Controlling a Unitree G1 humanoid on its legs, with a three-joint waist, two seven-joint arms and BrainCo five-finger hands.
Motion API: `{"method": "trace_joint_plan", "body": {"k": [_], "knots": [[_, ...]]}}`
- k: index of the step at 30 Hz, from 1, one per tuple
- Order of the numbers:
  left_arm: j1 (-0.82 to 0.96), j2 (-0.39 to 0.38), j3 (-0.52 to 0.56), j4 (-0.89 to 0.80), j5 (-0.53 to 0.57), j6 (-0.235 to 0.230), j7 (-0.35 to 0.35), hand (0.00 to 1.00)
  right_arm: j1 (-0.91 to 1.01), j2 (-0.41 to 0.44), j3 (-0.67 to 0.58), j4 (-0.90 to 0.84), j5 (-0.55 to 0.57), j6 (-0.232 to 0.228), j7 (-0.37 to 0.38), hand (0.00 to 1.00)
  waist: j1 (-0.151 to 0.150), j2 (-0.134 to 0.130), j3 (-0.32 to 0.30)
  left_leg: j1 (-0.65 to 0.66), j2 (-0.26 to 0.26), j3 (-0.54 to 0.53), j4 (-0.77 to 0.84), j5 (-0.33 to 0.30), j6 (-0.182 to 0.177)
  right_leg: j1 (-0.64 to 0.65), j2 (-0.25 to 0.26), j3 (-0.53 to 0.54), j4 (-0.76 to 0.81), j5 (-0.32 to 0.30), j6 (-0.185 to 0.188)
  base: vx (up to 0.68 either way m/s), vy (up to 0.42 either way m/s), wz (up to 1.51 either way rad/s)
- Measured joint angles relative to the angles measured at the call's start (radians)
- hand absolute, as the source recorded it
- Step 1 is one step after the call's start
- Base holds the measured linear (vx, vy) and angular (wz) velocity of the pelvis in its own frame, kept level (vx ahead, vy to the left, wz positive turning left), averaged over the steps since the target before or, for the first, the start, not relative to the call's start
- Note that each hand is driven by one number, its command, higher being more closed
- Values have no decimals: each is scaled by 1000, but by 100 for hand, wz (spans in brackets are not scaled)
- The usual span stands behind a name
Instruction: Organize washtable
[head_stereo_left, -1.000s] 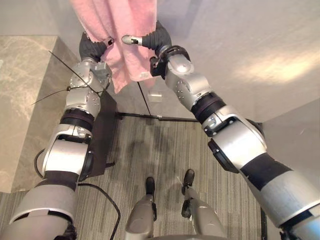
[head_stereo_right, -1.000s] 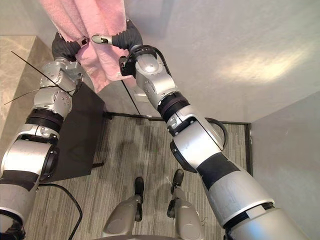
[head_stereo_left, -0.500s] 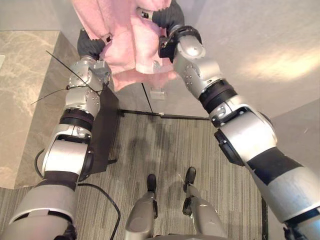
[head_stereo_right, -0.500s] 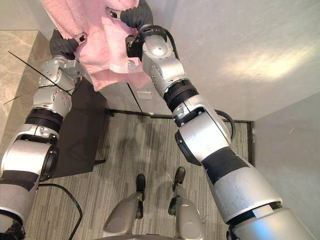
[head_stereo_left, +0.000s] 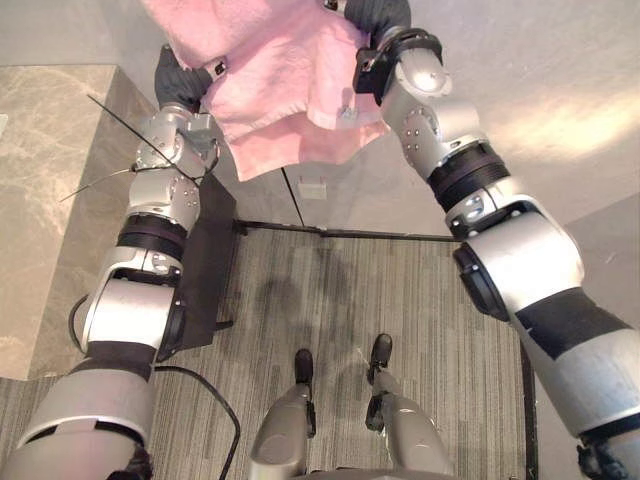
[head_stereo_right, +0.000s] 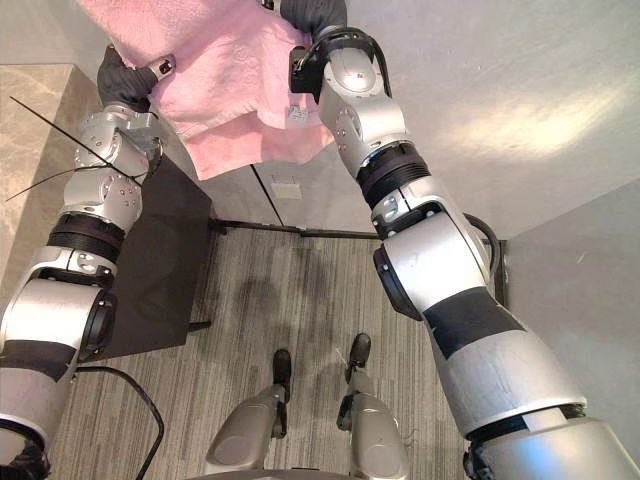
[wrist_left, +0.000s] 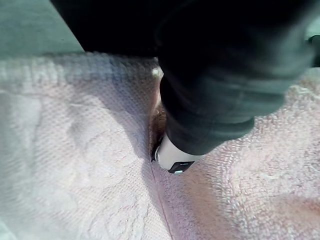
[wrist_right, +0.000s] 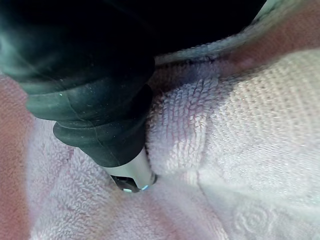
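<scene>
A pink towel (head_stereo_left: 280, 90) hangs spread between my two raised hands at the top of the eye views. My left hand (head_stereo_left: 183, 85) grips its left edge, with the dark cover and a silver thumb tip (wrist_left: 172, 157) pressed into the cloth (wrist_left: 75, 165) in the left wrist view. Further right, my right hand (head_stereo_left: 378, 15) holds the other edge; a silver fingertip (wrist_right: 132, 175) digs into a fold of the towel (wrist_right: 240, 150). The towel's lower hem droops between the arms, and the cloth hides most of both hands' fingers.
A beige marble counter (head_stereo_left: 50, 200) runs along the left side. A dark panel (head_stereo_left: 205, 260) stands below its edge. Striped grey carpet (head_stereo_left: 330, 300) covers the floor, and a pale wall with a small white socket (head_stereo_left: 313, 190) rises behind the towel.
My right hand has moved up and to the right, pulling the towel from a bunched hang into a wider spread. The left hand has stayed almost in place.
</scene>
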Motion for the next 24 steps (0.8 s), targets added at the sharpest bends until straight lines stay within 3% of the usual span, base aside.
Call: {"method": "trace_joint_plan", "body": {"k": [7, 16, 24], "knots": [[-47, 62, 0, -1, 4, 0, -16, 100, 3, -7, 0, 0, 34, 2, 43, 100, -2, 1, 2, 0, -1, 2, 0, 0, 0, -1, 0, 3, 0, 0, 0, 0, 0, 0], [-46, 68, 8, 7, 37, 22, -33, 100, 46, -7, 3, -7, 116, 5, 77, 100, 3, 8, 24, 0, -3, 13, 1, 0, 0, -2, 1, 13, 0, 10, 14, 11, 15, -1], [-46, 70, 12, 24, 40, 29, -33, 100, 75, 2, 8, -30, 118, 4, 82, 100, 3, 8, 25, 0, -3, 16, 1, 0, 0, -3, 2, 15, 0, 10, 14, 0, 0, 0]]}}
